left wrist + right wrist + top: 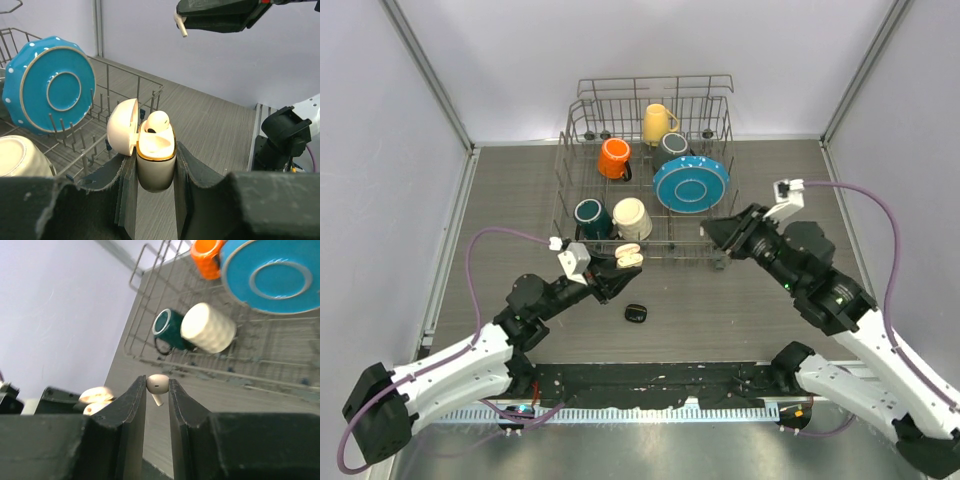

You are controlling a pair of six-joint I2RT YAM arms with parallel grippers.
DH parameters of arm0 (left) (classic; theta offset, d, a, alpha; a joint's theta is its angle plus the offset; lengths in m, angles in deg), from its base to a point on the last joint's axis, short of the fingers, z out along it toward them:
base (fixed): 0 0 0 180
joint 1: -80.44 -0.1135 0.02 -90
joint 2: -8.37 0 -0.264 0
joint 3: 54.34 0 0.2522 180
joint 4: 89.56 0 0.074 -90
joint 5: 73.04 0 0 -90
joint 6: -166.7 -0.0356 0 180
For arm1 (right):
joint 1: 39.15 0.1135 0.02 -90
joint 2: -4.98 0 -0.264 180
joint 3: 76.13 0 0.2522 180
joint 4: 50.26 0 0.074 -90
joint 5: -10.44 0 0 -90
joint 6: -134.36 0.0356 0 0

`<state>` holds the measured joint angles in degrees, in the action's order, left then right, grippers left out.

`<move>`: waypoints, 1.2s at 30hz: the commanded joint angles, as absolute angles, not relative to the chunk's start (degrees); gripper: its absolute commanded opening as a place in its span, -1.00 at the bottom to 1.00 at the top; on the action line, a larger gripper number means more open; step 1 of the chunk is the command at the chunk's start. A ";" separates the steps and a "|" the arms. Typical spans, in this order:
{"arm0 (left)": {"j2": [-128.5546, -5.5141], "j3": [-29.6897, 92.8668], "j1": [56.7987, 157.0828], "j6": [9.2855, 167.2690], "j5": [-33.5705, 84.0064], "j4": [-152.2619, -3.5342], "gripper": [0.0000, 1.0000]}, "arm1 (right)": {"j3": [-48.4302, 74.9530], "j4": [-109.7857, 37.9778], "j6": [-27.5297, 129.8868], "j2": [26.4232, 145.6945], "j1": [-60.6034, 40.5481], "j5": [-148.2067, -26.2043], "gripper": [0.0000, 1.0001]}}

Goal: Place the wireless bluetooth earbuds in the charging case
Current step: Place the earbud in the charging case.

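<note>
Grey worktop (720,310), dish rack (645,170) at its far edge. Top view: your left gripper (620,266) clamps the open charging case (629,255) near centre. Left wrist: one white earbud (157,121) sits inside. Right wrist: your right gripper (157,388) pinches a second earbud (158,383).

A robotics lab test cell: a left arm (450,372) and right arm (865,335) bolted at the near edge of a grey desk (515,205), boxed in by plain panel walls (620,45), before a wire rack (566,150) holding mugs (614,158) and a plate (691,183).
</note>
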<state>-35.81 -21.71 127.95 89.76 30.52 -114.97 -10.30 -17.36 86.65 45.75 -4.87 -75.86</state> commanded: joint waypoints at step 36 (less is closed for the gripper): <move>-34.52 -20.45 127.81 87.33 28.12 -120.44 -1.00 | -2.52 -40.98 77.76 67.99 33.71 -46.44 -0.98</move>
<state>-35.20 -21.62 127.95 88.25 29.36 -116.24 -4.70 -38.61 78.14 67.89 32.96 -48.76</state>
